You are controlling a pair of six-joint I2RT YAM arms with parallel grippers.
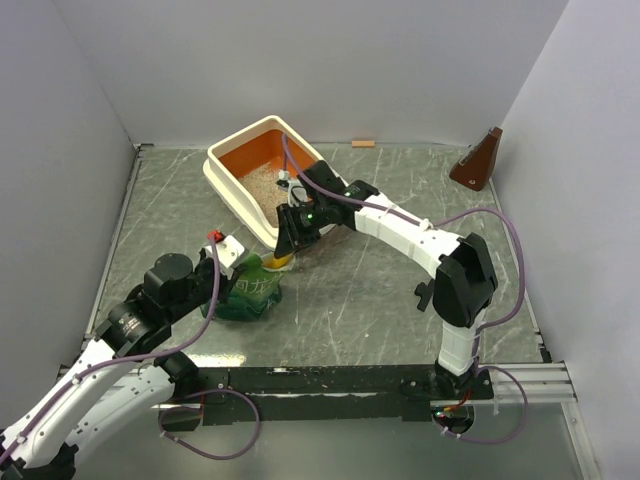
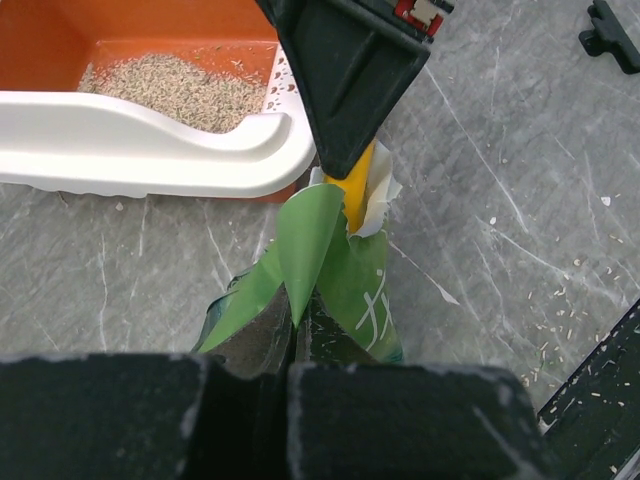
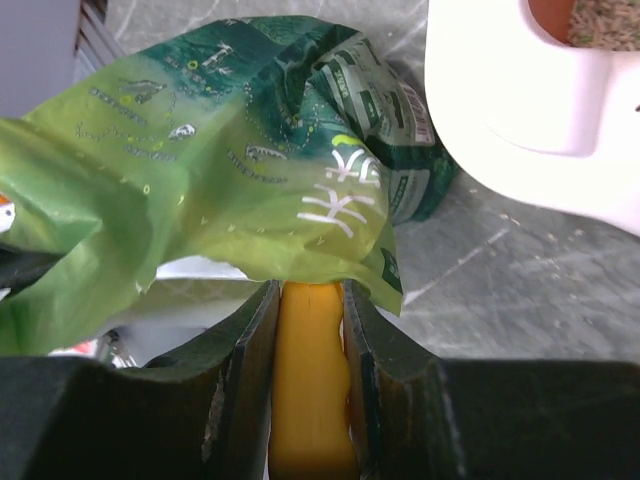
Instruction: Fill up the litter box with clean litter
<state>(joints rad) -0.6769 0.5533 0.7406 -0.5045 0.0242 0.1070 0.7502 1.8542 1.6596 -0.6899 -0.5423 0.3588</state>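
The litter box (image 1: 225, 183), cream rim and orange inside, stands at the back centre with clean litter (image 1: 264, 184) spread on its floor. In front of it sits a crinkled green bag (image 1: 248, 295). My left gripper (image 1: 238, 272) is shut on the bag's top edge (image 2: 305, 240). My right gripper (image 1: 288, 250) is shut on the yellow scoop handle (image 3: 308, 380), whose far end is hidden inside the bag (image 3: 230, 170). The box rim (image 2: 150, 140) and litter (image 2: 170, 90) lie just beyond the bag's mouth. The scoop's bowl is out of sight.
A brown wedge-shaped object (image 1: 478, 160) stands at the back right and a small wooden piece (image 1: 363, 143) lies by the back wall. Stray granules (image 2: 560, 290) dot the marbled table. Grey walls close in three sides.
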